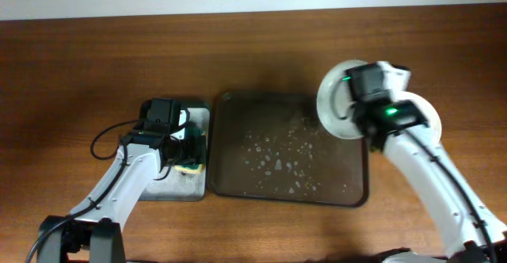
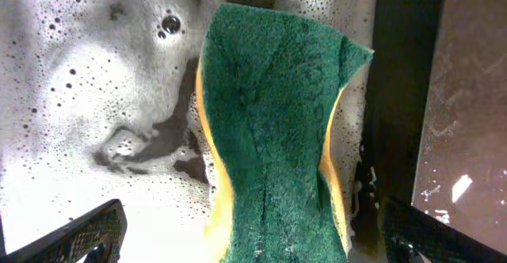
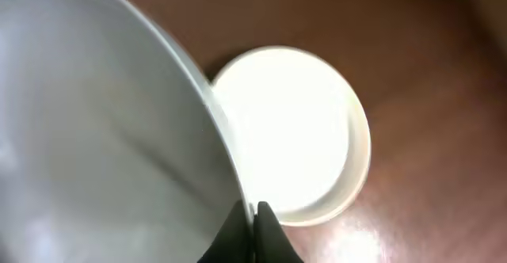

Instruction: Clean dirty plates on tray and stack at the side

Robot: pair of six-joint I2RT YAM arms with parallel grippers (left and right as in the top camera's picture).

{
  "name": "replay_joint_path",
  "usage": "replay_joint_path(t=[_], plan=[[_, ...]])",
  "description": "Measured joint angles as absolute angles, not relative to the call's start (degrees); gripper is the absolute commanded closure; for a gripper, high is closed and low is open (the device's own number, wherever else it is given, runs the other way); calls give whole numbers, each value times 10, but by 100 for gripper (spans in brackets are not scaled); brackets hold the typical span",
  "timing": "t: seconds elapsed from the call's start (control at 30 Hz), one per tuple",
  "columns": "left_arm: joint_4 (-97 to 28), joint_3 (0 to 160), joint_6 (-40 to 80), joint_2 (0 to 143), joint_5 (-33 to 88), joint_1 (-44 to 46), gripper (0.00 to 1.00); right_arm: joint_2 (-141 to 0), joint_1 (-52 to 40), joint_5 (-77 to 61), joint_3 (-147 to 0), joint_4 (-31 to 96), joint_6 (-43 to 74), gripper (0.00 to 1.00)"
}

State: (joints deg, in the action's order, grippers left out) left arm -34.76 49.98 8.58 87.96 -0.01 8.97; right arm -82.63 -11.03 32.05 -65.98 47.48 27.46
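Plates: two in view, both white.
Held plate [image 1: 334,104]: over the far right corner of the brown tray [image 1: 238,160].
Second plate [image 3: 293,128]: flat on the bench [image 1: 79,73], just right of that tray.
Right tool [image 3: 255,215]: clamped on the held plate's rim.
Left tool [image 2: 252,235]: open, fingers clear of the one sponge [image 2: 277,120].
Small tray [image 1: 170,188]: left of the brown tray, soapy, under the sponge.
Brown tray: foam flecks.

Wooden table [image 1: 95,57] carries: brown tray [image 1: 238,168] between both grippers, small foamy tray [image 1: 170,188] directly under left gripper [image 1: 188,146], white plate [image 3: 293,128] just beyond right gripper [image 3: 253,215] fingertips.
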Motion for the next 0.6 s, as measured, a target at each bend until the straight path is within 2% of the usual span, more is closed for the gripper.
replay_joint_path(t=[0.07,0.1,0.23,0.27,0.37,0.4,0.43,0.47,0.53,0.6], plan=[[-348,500,86,880,0,90,1,-826,6,227,-661,493,282,96],[-348,500,86,880,0,90,1,-826,93,189,-661,500,285,96],[-348,500,86,880,0,90,1,-844,259,110,-661,508,285,96],[-348,500,86,880,0,90,1,-854,267,99,-661,508,285,90],[-350,500,86,880,0,90,1,-877,274,84,-661,497,286,46],[-350,500,86,880,0,90,1,-884,274,78,-661,496,285,39],[-350,500,86,880,0,90,0,-888,275,23,-661,482,260,27],[-349,500,86,880,-1,90,1,-888,277,-38,-661,470,220,23],[-347,500,95,880,-3,90,1,-889,272,-215,-661,455,129,4],[-363,518,110,880,-5,90,1,-889,225,-301,-662,468,71,1]])
